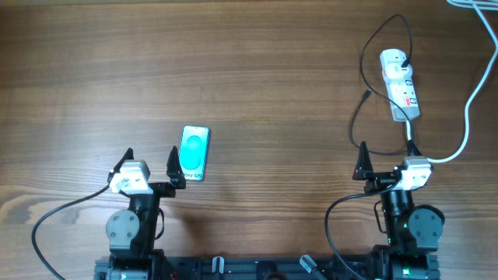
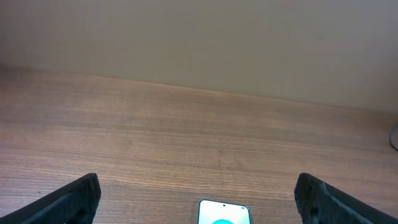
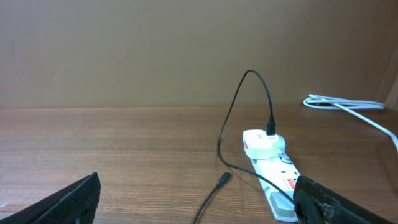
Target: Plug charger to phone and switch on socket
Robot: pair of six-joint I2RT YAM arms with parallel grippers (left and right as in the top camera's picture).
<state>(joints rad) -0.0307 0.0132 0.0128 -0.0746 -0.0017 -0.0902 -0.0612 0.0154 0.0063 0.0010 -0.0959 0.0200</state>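
Note:
The phone (image 1: 194, 152) lies flat on the wooden table with its cyan screen up, just right of my left gripper (image 1: 151, 165); its top edge shows low in the left wrist view (image 2: 224, 211). My left gripper (image 2: 198, 199) is open and empty. The white socket (image 1: 400, 85) lies at the far right with a white plug adapter (image 3: 263, 143) in it. The thin black charger (image 1: 362, 58) loops from the adapter, and its connector tip (image 3: 224, 178) lies loose on the table. My right gripper (image 1: 387, 163), also (image 3: 198, 199), is open and empty, just short of the socket.
The socket's thick white cord (image 1: 470, 101) curves along the right edge and off the top right corner; it also shows in the right wrist view (image 3: 348, 104). A plain wall stands behind the table's far edge (image 2: 199, 87).

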